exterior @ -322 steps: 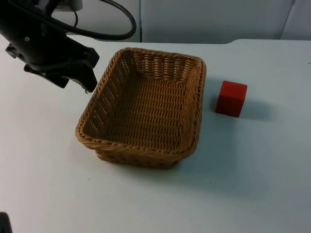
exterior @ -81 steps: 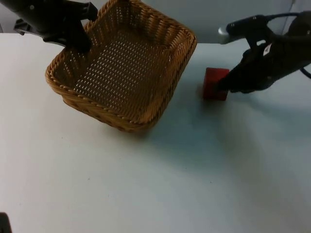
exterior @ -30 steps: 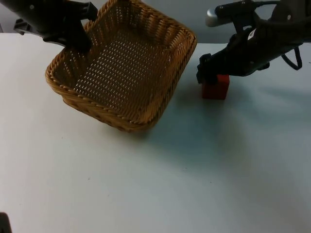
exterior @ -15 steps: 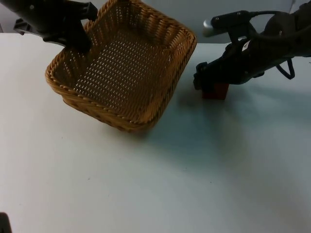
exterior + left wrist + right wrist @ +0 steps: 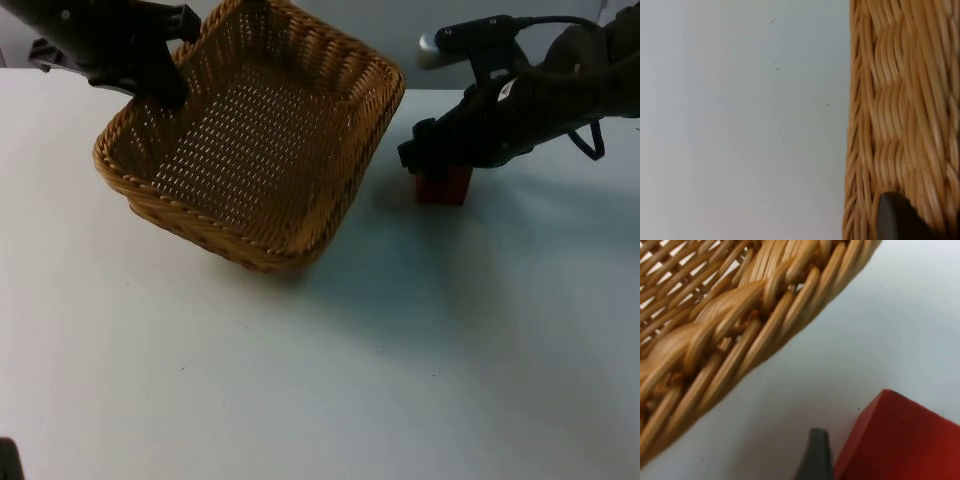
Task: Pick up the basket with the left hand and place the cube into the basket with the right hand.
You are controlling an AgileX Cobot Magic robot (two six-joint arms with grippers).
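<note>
The woven wicker basket [image 5: 250, 150] hangs tilted above the table, its near corner lowest. My left gripper [image 5: 165, 85] is shut on its far left rim. In the left wrist view a black fingertip [image 5: 900, 220] presses on the basket's wall [image 5: 895, 100]. The red cube [image 5: 443, 187] stands on the table just right of the basket. My right gripper [image 5: 435, 160] is low over the cube and covers its top. The right wrist view has the cube [image 5: 905, 440] close up, with the basket's rim [image 5: 730, 315] a short way beyond it.
The white table [image 5: 400, 350] stretches wide and bare in front of the basket and the cube. The grey partition wall [image 5: 410, 30] closes the far edge behind both arms.
My right gripper has sunk lower over the cube and now hides more of it. The cube has moved a little toward the far left. The basket and left arm have risen a little and moved toward the far left.
</note>
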